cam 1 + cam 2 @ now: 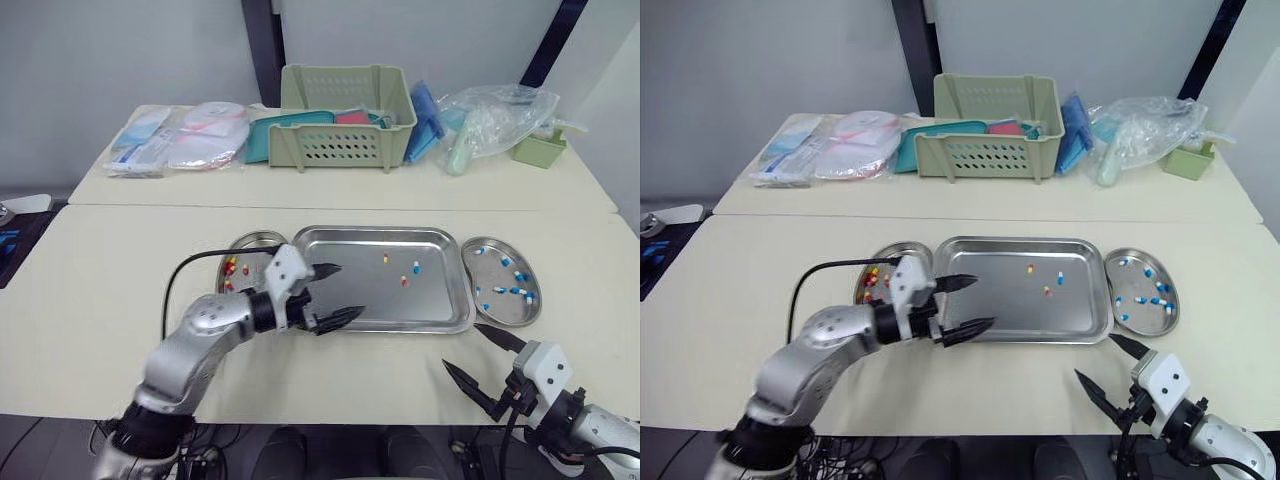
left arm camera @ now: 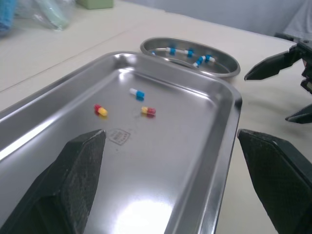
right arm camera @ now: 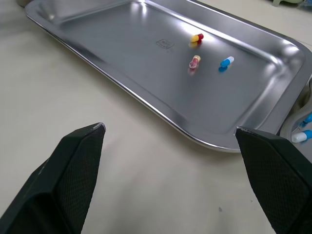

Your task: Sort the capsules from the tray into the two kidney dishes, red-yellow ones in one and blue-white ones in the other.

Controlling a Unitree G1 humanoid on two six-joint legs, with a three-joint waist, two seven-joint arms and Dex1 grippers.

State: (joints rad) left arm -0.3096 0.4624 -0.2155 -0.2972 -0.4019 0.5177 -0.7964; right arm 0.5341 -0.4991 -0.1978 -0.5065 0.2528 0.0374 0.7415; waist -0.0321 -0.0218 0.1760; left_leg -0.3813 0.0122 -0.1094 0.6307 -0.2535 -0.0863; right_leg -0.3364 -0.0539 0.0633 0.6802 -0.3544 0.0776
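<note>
A steel tray (image 1: 330, 300) lies mid-table holding two red-yellow capsules (image 1: 385, 259) (image 1: 404, 281) and one blue-white capsule (image 1: 416, 267). The left kidney dish (image 1: 250, 243) holds red-yellow capsules (image 1: 232, 267). The right kidney dish (image 1: 470, 255) holds several blue-white capsules (image 1: 517, 291). My left gripper (image 1: 333, 294) hangs open over the tray's left end, nothing between its fingers. My right gripper (image 1: 482, 360) is open above the bare table in front of the tray's right corner. In the left wrist view the tray's capsules (image 2: 101, 110) lie ahead of the fingers.
A second table behind carries a green basket (image 1: 345, 130), plastic-wrapped supplies (image 1: 180, 140), a clear bag (image 1: 495, 115) and a small green box (image 1: 540, 150). A black cable (image 1: 190, 265) loops from my left arm over the table.
</note>
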